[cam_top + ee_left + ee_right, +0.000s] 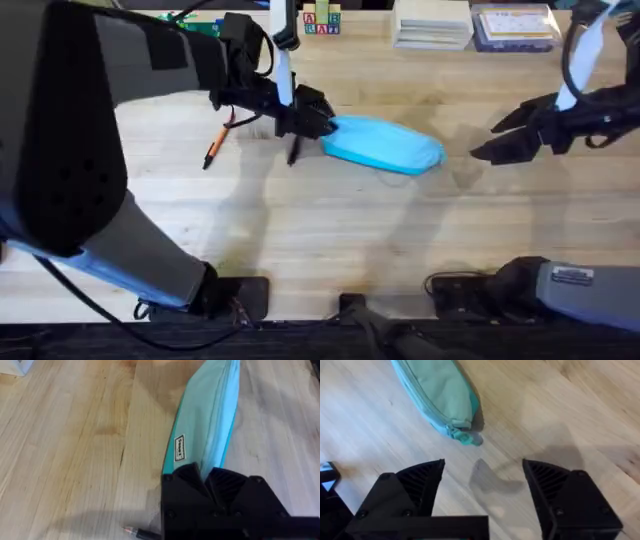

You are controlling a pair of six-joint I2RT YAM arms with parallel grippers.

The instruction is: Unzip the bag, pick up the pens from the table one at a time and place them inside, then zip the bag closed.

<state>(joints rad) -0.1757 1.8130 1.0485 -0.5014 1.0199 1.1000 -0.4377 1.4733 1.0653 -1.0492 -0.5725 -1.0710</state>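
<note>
Overhead: bag zipped, left hand pinching its end

Bare table lies between the bag and right pincer.

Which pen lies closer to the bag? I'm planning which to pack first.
The black pen, lying right by the bag's end under the left gripper; the orange pen lies farther off.

The left pincer covers the near end of the bag. The black pen is mostly hidden behind that pincer.
</note>
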